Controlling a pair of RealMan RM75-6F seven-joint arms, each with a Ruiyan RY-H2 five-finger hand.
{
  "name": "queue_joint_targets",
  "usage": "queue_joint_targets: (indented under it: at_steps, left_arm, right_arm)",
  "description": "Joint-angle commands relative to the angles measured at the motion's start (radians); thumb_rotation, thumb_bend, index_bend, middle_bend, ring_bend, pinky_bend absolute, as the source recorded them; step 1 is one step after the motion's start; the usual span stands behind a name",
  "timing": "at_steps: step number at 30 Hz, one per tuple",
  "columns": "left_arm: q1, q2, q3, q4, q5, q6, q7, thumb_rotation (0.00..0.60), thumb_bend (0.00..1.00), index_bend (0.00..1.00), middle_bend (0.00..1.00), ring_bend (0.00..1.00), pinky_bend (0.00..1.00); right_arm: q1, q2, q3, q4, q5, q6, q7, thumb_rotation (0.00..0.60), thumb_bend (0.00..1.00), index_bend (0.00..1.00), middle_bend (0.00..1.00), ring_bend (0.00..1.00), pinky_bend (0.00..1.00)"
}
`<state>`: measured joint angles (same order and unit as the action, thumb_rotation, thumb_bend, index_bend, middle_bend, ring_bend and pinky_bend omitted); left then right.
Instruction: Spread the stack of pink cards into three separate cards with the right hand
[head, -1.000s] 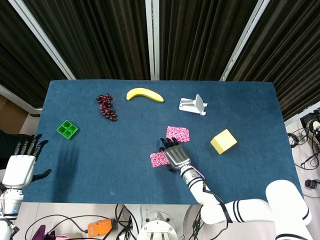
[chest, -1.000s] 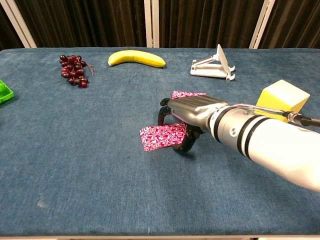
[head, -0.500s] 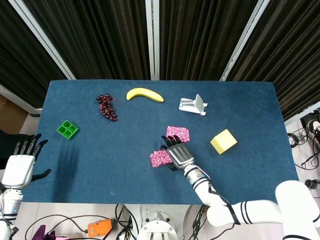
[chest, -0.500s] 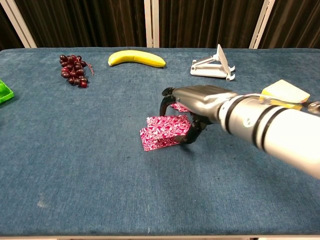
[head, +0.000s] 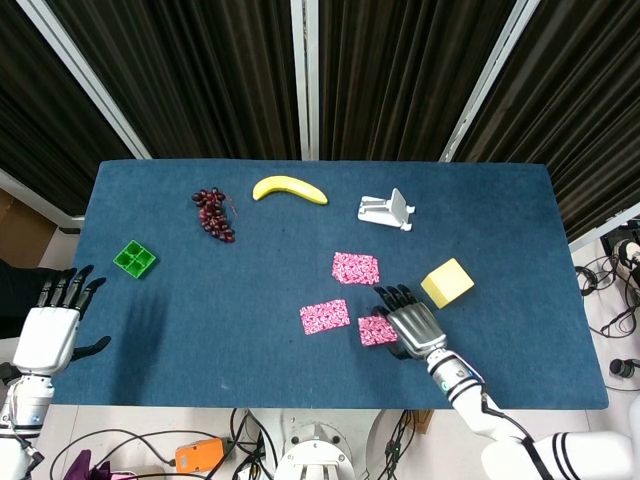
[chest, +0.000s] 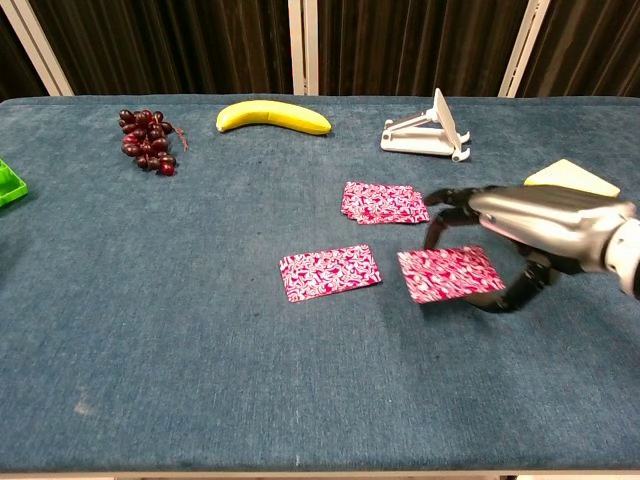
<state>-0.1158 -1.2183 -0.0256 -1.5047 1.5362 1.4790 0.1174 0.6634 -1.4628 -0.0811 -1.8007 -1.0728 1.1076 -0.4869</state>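
Pink patterned cards are spread in three places. Overlapping cards lie flat towards the back, and a single card (head: 324, 316) (chest: 330, 272) lies flat in front and to the left of them. My right hand (head: 412, 325) (chest: 530, 225) grips another card (head: 375, 330) (chest: 450, 273) at its right end, fingers curled over the far edge and thumb under the near side. This card sits just right of the single one, slightly tilted. My left hand (head: 45, 335) hovers off the table's left edge with fingers apart, holding nothing.
A yellow block (head: 447, 283) (chest: 570, 177) stands just behind my right hand. Along the back are a white stand (head: 386, 211) (chest: 425, 132), a banana (head: 289, 188) (chest: 273, 117) and grapes (head: 213, 213) (chest: 146, 139). A green tray (head: 134, 259) sits at far left.
My right hand has carried one card off the pile and to the right, leaving a single card where the pile lay. The left hand has barely moved.
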Motion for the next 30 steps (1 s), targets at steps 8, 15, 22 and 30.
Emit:
queue_joint_targets:
  at_steps: [8, 15, 22, 30]
  left_arm:
    - [0.004, 0.004, 0.003, -0.017, 0.002, 0.007, 0.014, 0.600, 0.04, 0.15, 0.03, 0.00, 0.00]
    - [0.003, 0.008, 0.002, -0.024, 0.004, 0.010, 0.019, 0.600, 0.04, 0.15, 0.03, 0.00, 0.00]
    - [0.004, 0.014, -0.006, -0.023, -0.016, 0.004, -0.003, 0.600, 0.04, 0.15, 0.03, 0.00, 0.00]
    - [0.020, 0.020, -0.015, -0.018, -0.048, 0.013, -0.033, 0.600, 0.04, 0.15, 0.03, 0.00, 0.00]
  right_arm:
    - [-0.052, -0.018, -0.034, 0.087, -0.071, -0.028, 0.020, 0.600, 0.52, 0.26, 0.04, 0.00, 0.00]
    - [-0.080, 0.025, -0.036, 0.055, -0.116, -0.023, 0.045, 0.600, 0.52, 0.15, 0.04, 0.00, 0.00]
    - [-0.139, 0.176, 0.030, -0.018, -0.226, 0.128, 0.170, 0.600, 0.52, 0.14, 0.04, 0.00, 0.00]
    - [-0.299, 0.351, 0.041, -0.002, -0.324, 0.391, 0.232, 0.600, 0.52, 0.02, 0.04, 0.00, 0.01]
